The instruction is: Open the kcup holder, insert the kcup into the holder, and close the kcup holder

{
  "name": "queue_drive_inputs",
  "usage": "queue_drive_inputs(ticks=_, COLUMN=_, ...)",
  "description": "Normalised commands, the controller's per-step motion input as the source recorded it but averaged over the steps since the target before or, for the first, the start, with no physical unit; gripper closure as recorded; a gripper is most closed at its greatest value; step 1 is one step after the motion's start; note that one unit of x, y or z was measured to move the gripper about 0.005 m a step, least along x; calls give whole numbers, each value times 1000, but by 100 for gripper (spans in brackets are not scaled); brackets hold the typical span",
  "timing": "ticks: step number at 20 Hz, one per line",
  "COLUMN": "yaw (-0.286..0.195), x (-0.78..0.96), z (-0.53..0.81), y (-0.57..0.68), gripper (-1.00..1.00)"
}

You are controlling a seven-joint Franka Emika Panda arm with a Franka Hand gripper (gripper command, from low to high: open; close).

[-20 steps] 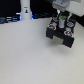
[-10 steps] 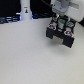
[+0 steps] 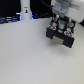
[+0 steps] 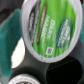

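Observation:
The kcup holder [image 3: 61, 33] is a black boxy unit on the white table, towards the exterior view's right, with pods showing on its top. My gripper [image 3: 61, 21] hangs directly over it, fingertips down among the pods. In the wrist view the kcup [image 4: 50, 27], pale-walled with a green printed lid, fills the picture very close to the camera, tilted over a dark round slot [image 4: 60, 70]. Another pod's rim [image 4: 20, 80] shows at the edge. My finger pad is visible at the left, and my fingers hold the kcup.
A white bottle-like object [image 3: 25, 10] stands at the back, towards the exterior view's left, in front of a dark blue-lit background. The white table [image 3: 30, 55] spreads in front of the holder.

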Motion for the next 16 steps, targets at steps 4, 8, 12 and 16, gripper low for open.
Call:
queue_drive_inputs(ticks=4, yaw=85, x=189, z=475, y=46, gripper=-100)
queue_drive_inputs(ticks=8, yaw=84, x=275, z=638, y=-102, gripper=-100)
queue_drive_inputs(ticks=12, yaw=82, x=392, z=573, y=-297, gripper=-100)
queue_drive_inputs(ticks=16, yaw=36, x=561, z=356, y=-426, gripper=-100)
